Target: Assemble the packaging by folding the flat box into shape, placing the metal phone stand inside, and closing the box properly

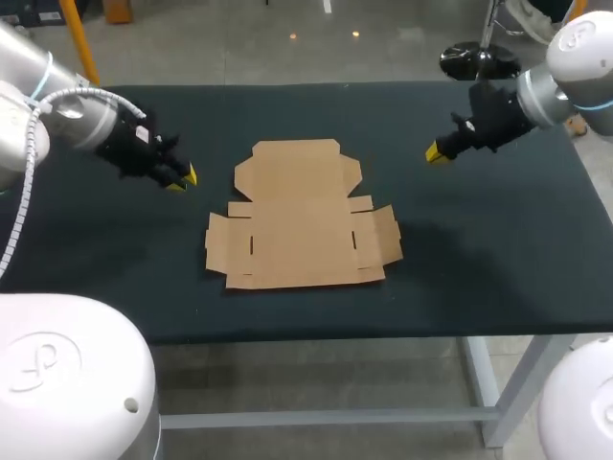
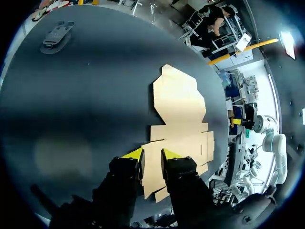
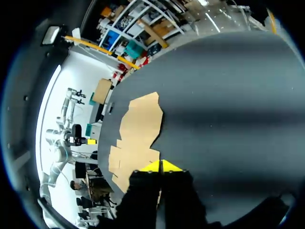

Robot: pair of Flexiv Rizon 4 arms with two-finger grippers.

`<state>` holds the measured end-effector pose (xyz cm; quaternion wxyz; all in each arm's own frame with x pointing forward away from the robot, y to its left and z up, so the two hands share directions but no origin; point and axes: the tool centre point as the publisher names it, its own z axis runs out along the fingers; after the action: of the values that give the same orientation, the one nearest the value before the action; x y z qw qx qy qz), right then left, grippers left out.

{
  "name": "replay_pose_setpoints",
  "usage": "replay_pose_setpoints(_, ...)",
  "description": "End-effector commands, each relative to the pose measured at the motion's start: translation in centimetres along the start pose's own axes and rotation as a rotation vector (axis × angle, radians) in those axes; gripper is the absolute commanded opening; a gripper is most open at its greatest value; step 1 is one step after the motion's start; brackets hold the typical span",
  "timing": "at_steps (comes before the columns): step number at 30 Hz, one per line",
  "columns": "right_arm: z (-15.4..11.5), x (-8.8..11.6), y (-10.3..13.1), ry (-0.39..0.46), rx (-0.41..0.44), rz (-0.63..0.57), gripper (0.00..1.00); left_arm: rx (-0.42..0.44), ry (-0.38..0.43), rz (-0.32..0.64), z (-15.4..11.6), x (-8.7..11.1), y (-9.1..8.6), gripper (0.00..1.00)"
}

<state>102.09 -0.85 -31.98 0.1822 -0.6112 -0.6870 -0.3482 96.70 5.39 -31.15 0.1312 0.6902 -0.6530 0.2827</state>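
Cardboard box (image 1: 302, 216): lying flat, unfolded, on the black table (image 1: 498, 249).
Left gripper (image 1: 180, 178): hovering near it, parted slightly, holding nothing.
Right gripper (image 1: 436, 153): hovering opposite, pinched closed, empty.

Holds the left arm (image 1: 67, 110) in from ten o'clock, left gripper (image 1: 182, 179) pointing toward four o'clock, its yellow fingertips (image 2: 135, 154) parted by a narrow gap. Holds the right arm (image 1: 565, 81) in from two o'clock, right gripper (image 1: 438, 152) pointing toward eight o'clock, its yellow tips pressed together. Angles both wrists downward and inward.
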Motion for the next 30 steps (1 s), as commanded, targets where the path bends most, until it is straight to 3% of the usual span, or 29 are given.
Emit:
replay_pose_setpoints(1,0.4,0.2,0.1,-0.011,-0.056,0.011,0.0,0.027,0.012,0.019,0.0,0.0,0.5,0.0)
replay_pose_setpoints(22,0.6,0.3,0.3,0.014,-0.056,0.034,0.0,0.002,-0.001,0.045,0.5,0.3,0.2,0.0)
replay_pose_setpoints(24,1.5,0.4,0.5,0.052,-0.035,0.026,0.0,0.017,-0.012,0.062,1.1,0.6,-0.2,0.0)
replay_pose_setpoints(30,3.9,0.6,0.4,0.063,0.035,-0.001,0.0,0.007,0.001,0.147,2.5,1.0,-0.5,0.0)
